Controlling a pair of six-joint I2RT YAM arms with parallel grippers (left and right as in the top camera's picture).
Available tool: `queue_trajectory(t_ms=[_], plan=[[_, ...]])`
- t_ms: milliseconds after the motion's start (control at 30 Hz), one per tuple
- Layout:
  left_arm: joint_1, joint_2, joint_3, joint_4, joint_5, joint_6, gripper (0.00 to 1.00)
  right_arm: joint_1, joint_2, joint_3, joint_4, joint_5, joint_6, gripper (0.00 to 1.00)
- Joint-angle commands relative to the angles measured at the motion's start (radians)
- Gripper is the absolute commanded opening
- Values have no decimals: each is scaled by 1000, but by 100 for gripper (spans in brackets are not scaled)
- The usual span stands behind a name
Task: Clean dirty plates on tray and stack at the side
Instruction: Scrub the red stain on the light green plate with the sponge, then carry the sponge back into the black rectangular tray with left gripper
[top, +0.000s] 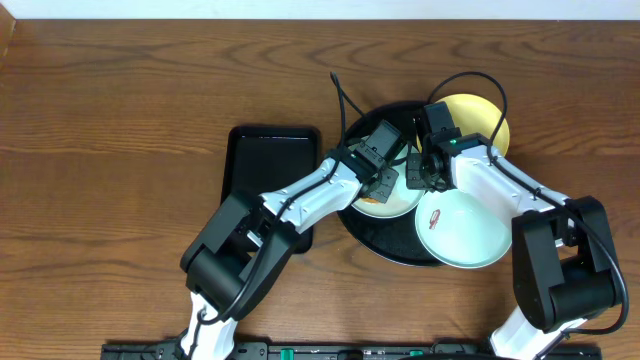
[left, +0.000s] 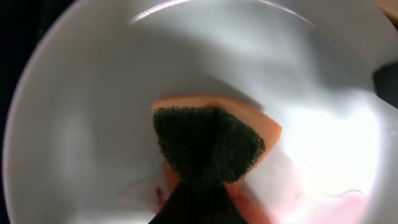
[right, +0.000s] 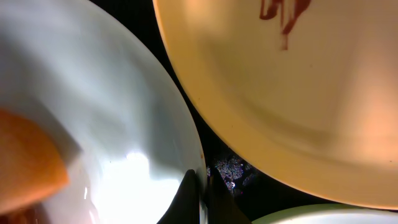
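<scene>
Pale plate (left: 93, 124) on tray (top: 385, 247): rigid, glossy, likely slippery; hold at rim. Right pincer (right: 200, 196) clenched on its rim. Left pincer (top: 385, 185) grasping sponge (left: 208, 146), soft, resting on plate centre.

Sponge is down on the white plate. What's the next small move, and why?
Probably wipe the sponge toward the pinkish smear left on the white plate; the right gripper pinches its rim, so it should hold steady.

The right gripper (top: 424, 172) crowds the left gripper (top: 386, 172) on its right side. A yellow plate (top: 482, 120) lies beyond the right gripper, a mint plate (top: 462, 232) on its near side. Leftward of the left gripper, open table (top: 120, 150) lies past a rectangular tray (top: 270, 160).
</scene>
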Motion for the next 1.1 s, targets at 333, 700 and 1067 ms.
queue_trajectory(t_ms=[333,700,1067], plan=[[8,47,-6,73,-208,86,8,14,10,-6,-8,-16,-22,1],[8,-36,-3,174,-311,133,8,14,10,-6,-8,-16,-22,1],[16,-333,-1,5,-352,82,8,14,10,-6,-8,-16,-22,1]])
